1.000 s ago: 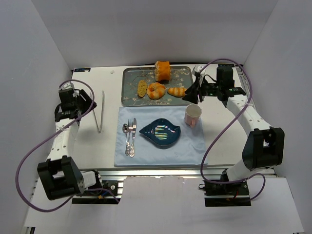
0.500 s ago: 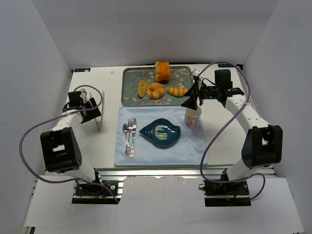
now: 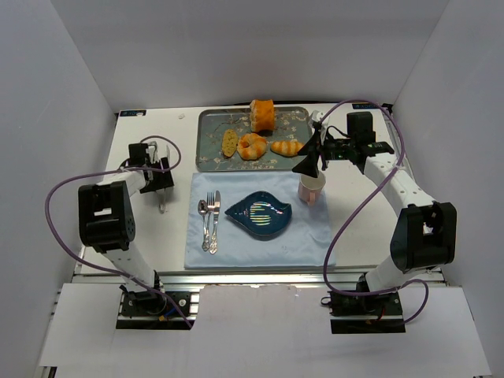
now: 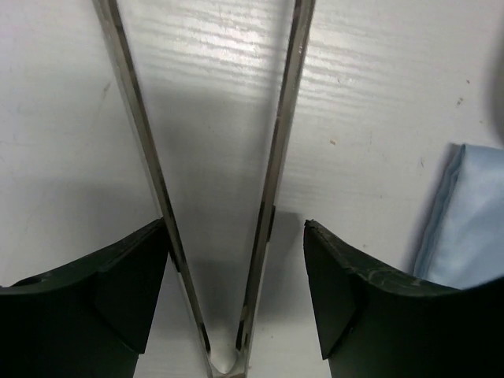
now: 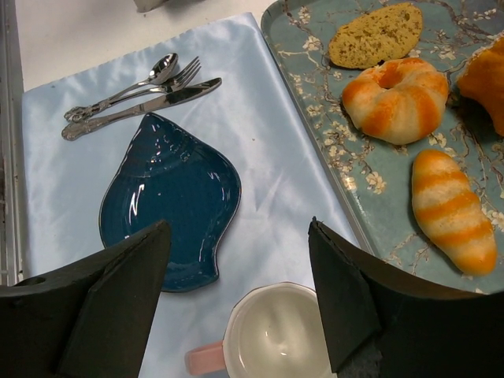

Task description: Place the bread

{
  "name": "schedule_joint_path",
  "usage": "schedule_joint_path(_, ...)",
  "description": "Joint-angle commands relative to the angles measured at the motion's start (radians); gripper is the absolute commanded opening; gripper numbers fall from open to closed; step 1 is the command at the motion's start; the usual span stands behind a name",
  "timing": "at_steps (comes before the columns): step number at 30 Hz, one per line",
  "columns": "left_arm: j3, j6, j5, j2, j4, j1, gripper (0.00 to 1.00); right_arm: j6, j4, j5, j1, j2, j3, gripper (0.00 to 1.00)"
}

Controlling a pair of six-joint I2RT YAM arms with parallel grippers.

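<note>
My left gripper is open, straddling the slim steel tongs on the white table. My right gripper hangs open above the pink-handled white mug; orange-striped bread rolls lie on the floral teal tray.

A pale blue cloth lies flat on the white tabletop, in the near middle. On its left part a spoon, a fork and a knife lie side by side, spoon leftmost and knife rightmost, handles pointing near. At the cloth's far right corner a mug stands upright, with a pink handle and a white inside.
</note>
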Motion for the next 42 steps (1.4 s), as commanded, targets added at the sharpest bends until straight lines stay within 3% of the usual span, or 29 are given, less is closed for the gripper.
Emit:
schedule_joint_path(1,0.041,0.018,-0.103,0.036,0.004,-0.023,0.78,0.015,0.029,-0.012,-0.002,-0.001,0.007,0.76)
schedule_joint_path(8,0.042,0.036,-0.261,0.077,-0.039,-0.046,0.71,0.009,0.026,0.003,-0.007,-0.013,0.004,0.76)
schedule_joint_path(15,-0.020,0.015,-0.243,0.085,-0.012,-0.066,0.67,0.012,0.029,0.003,-0.015,-0.009,0.016,0.76)
schedule_joint_path(17,-0.030,0.009,-0.229,0.086,0.000,-0.066,0.62,0.012,0.029,0.006,-0.018,-0.007,0.024,0.76)
schedule_joint_path(18,-0.037,0.004,-0.217,0.085,0.003,-0.066,0.55,0.012,0.029,0.006,-0.019,-0.009,0.025,0.76)
schedule_joint_path(19,-0.040,0.001,-0.211,0.085,0.003,-0.065,0.55,0.013,0.029,0.006,-0.021,-0.009,0.027,0.76)
schedule_joint_path(22,-0.037,-0.016,-0.175,0.074,-0.001,-0.065,0.34,0.013,0.029,0.006,-0.025,-0.012,0.028,0.77)
schedule_joint_path(23,-0.028,-0.029,-0.148,0.059,-0.003,-0.065,0.19,0.013,0.029,0.006,-0.025,-0.013,0.027,0.77)
schedule_joint_path(26,0.002,-0.094,-0.077,0.007,-0.006,-0.066,0.06,0.015,0.031,0.008,-0.030,-0.019,0.024,0.77)
schedule_joint_path(27,0.016,-0.118,0.009,-0.009,-0.015,-0.066,0.03,0.016,0.032,0.008,-0.031,-0.023,0.021,0.77)
schedule_joint_path(31,0.071,-0.244,0.189,-0.090,0.008,-0.083,0.06,0.024,0.040,0.008,-0.038,-0.029,0.013,0.77)
schedule_joint_path(34,0.087,-0.361,0.294,-0.142,0.058,-0.098,0.16,0.035,0.049,0.003,-0.042,-0.030,0.004,0.77)
schedule_joint_path(36,0.093,-0.414,0.329,-0.168,0.086,-0.109,0.26,0.041,0.055,0.000,-0.042,-0.029,0.002,0.77)
schedule_joint_path(42,0.140,-0.459,0.403,-0.159,0.082,-0.157,0.39,0.055,0.074,-0.009,-0.044,-0.023,-0.002,0.77)
